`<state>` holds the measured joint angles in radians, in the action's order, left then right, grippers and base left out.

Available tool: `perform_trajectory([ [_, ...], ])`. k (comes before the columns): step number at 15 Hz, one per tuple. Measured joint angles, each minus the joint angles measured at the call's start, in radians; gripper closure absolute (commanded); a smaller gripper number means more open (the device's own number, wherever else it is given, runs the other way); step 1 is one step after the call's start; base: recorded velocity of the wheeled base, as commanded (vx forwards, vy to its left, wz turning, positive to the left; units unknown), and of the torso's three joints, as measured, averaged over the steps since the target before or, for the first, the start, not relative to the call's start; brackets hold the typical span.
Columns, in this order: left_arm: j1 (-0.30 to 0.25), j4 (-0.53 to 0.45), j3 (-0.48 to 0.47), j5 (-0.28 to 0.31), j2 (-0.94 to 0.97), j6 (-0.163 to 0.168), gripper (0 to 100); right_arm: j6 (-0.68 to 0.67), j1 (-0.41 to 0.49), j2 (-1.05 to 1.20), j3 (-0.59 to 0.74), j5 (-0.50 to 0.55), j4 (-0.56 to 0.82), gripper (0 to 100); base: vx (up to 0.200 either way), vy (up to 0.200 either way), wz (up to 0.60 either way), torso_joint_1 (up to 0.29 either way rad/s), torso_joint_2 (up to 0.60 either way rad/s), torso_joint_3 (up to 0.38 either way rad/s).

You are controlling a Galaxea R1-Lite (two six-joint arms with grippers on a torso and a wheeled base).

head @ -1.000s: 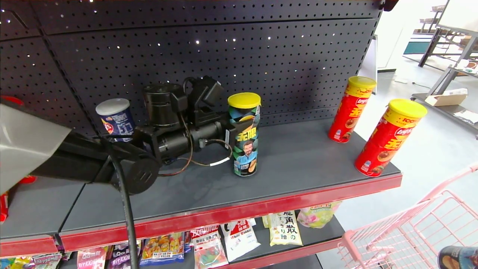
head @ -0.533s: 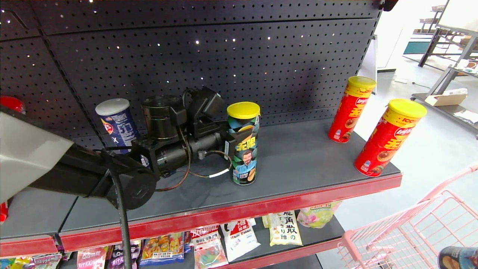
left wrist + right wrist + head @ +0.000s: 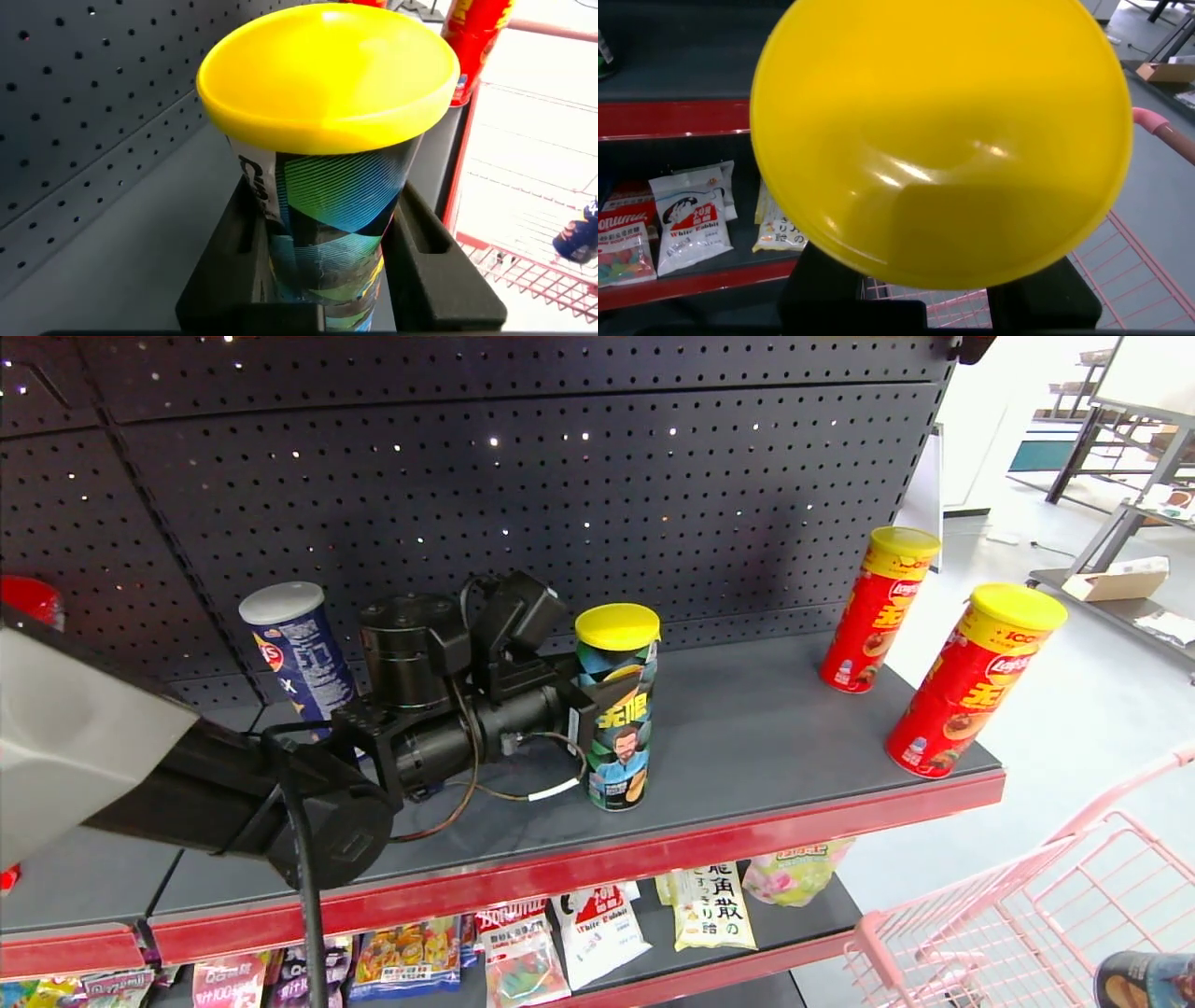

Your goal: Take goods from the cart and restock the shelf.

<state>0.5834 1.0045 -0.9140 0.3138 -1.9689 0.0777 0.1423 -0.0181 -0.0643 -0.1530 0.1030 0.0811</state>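
Shelf [image 3: 747,747]: dark board with a red front edge, lying under the left jaws.
Pink cart [image 3: 1027,915]: low, well off to the robot's right of those jaws.
Left gripper [image 3: 611,702]: jaws clamped on the patterned can [image 3: 621,747] at mid-height. Its yellow lid sits above the fingers, the can is slightly tilted, and its base is at the board. I cannot tell whether it touches.
Rear red can [image 3: 878,611] and front red can [image 3: 976,681]: upright, well beyond the jaw tips.
Blue can [image 3: 299,649]: behind the left wrist.
Right gripper [image 3: 924,299]: fingers flank and grip a yellow-lidded can [image 3: 943,140].

Open shelf [image 3: 747,728] lies between the green can [image 3: 620,747] and red cans [image 3: 879,609]; the blue can [image 3: 299,653] crowds the left.
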Motion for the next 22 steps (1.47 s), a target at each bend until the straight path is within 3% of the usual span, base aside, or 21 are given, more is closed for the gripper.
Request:
perform_trajectory([
  [10,0.025,0.012,0.063,-0.004,0.042,0.001,100,0.000,0.000,0.004,0.000,0.001,0.000,100,0.000,0.000,0.00,0.000,0.00,0.000],
  [15,0.029,0.054,0.095,-0.035,0.048,-0.004,100,0.000,0.002,0.010,0.000,0.001,0.000,100,0.000,0.000,0.00,0.000,0.00,0.000],
  [22,0.046,0.060,0.133,-0.022,0.063,-0.005,100,0.000,0.002,0.011,0.000,0.001,0.000,100,0.000,0.000,0.00,0.000,0.00,0.000],
])
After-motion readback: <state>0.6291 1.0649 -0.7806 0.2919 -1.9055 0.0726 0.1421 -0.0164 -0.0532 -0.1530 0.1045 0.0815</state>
